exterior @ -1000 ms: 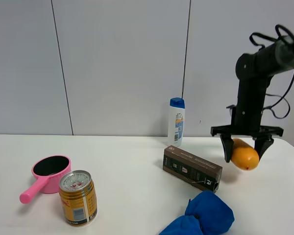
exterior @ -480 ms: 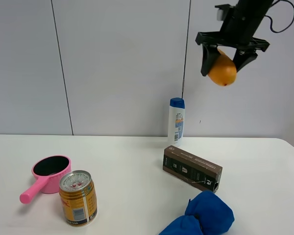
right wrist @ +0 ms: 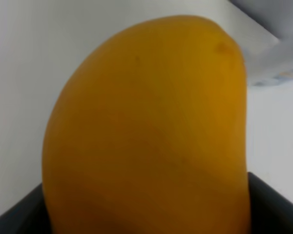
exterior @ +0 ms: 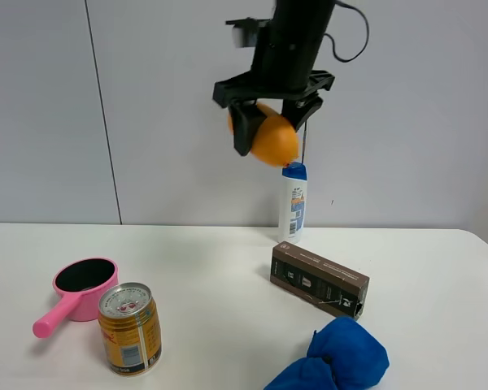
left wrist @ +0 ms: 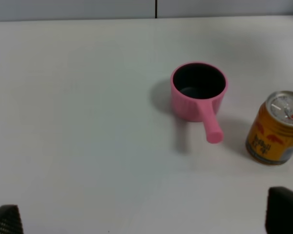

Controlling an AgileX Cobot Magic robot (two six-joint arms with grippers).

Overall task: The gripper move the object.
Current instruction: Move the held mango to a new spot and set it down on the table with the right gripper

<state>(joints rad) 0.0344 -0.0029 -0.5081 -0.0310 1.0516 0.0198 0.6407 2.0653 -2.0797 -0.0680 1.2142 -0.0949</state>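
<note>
The orange-yellow mango (exterior: 276, 140) hangs high in the air, above the white shampoo bottle (exterior: 293, 201) and well above the table. My right gripper (exterior: 270, 128) is shut on it, with black prongs on both sides. In the right wrist view the mango (right wrist: 146, 131) fills the picture and dark fingers (right wrist: 271, 204) show at the lower corners. My left gripper (left wrist: 145, 218) is open and empty; only its two tips show at the lower corners of the left wrist view. The left arm does not show in the high view.
On the white table (exterior: 220, 268) stand a pink pot (exterior: 83, 284) and a gold drink can (exterior: 130, 327) at the left, a dark box (exterior: 319, 279) at the middle right, and a blue cloth lump (exterior: 333, 357) at the front. The pot (left wrist: 198, 90) and can (left wrist: 276, 129) also show in the left wrist view.
My right gripper has carried the mango from low at the right edge of the table up high, then leftward to above the shampoo bottle. Nothing on the table moved.
</note>
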